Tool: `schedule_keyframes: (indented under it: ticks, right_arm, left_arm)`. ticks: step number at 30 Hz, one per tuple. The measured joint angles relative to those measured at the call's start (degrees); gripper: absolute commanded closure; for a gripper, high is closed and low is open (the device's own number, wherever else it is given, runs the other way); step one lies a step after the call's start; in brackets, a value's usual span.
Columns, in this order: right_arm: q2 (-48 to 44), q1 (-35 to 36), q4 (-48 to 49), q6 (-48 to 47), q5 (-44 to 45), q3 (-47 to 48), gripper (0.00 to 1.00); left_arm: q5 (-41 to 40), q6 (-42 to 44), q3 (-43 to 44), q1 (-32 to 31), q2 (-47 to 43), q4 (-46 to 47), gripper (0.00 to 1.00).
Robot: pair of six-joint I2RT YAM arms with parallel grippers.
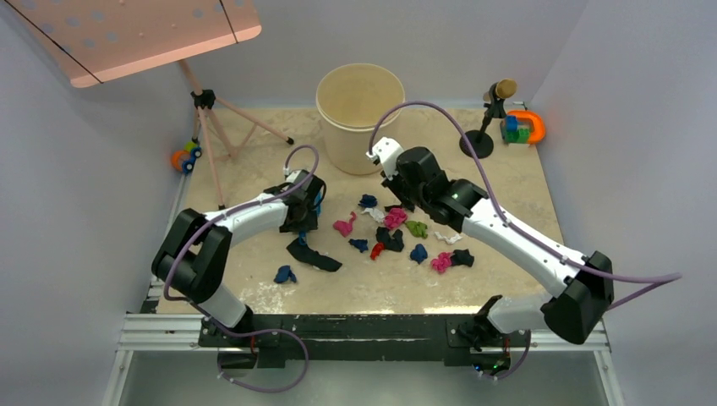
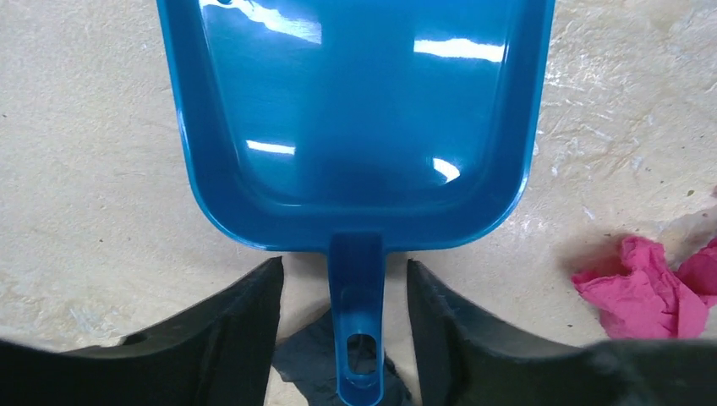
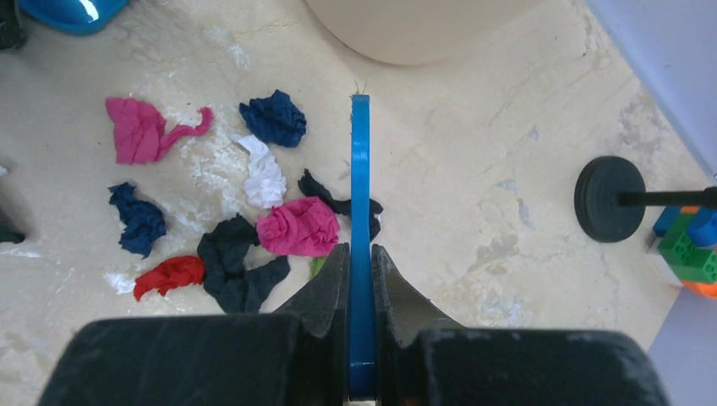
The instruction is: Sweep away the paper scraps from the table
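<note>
Paper scraps (image 1: 394, 220) in pink, dark blue, black, white, green and red lie loose on the middle of the beige table (image 1: 363, 286), in a scattered group between my two arms. One dark blue piece (image 1: 285, 274) lies apart from the others, on the left arm's side. My right gripper (image 3: 361, 254) is clenched on a thin blue brush (image 3: 361, 169) — I see it only from its edge, standing upright between the fingers and pointing away from me. It hangs at the far border of the group: a round pink ball (image 3: 298, 227) and a black strip (image 3: 325, 196) are just on its near side. Whether the brush touches the table I cannot tell. My left gripper (image 2: 345, 326) is released: its two black fingers (image 2: 241, 330) stand on both sides of the handle of a blue dustpan (image 2: 355, 127), with a small gap on each side, so they do not hold it. The dustpan lies flat on the table, its wide mouth turned away from my wrist. A dark scrap (image 2: 306, 359) shows under the end of the handle, and a crumpled pink piece (image 2: 647, 288) lies near, to the right. Behind the scraps a cream bucket (image 1: 359, 114) stands at the far edge of the table — and in the far right corner are a black stand (image 1: 480, 142) and some colourful toy blocks (image 1: 522, 128).
</note>
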Motion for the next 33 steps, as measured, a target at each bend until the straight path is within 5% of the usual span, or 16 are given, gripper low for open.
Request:
schedule_keyframes:
  ticks: [4, 11, 18, 25, 33]
  right_arm:
    - [-4.4, 0.0, 0.9, 3.3, -0.1, -2.9, 1.0]
    - [-11.0, 0.0, 3.8, 9.3, 0.7, -6.8, 1.0]
    - [-14.6, 0.0, 2.4, 17.5, -2.2, -8.2, 1.0]
    - [-6.1, 0.8, -2.9, 33.3, -14.9, -2.1, 1.0]
    - [4.3, 13.6, 6.7, 50.3, -27.1, -1.1, 1.0]
  left_arm:
    - [0.4, -0.9, 0.0, 0.0, 0.3, 0.9, 0.72]
    - [-0.1, -1.3, -0.9, -0.1, -0.6, 2.3, 0.89]
    - [-1.6, -0.1, -5.0, -0.5, -12.7, 1.2, 0.95]
    - [-2.3, -3.2, -5.7, -0.8, -29.9, -8.8, 0.96]
    - [-8.5, -9.9, -2.0, -0.7, -46.3, -26.8, 0.98]
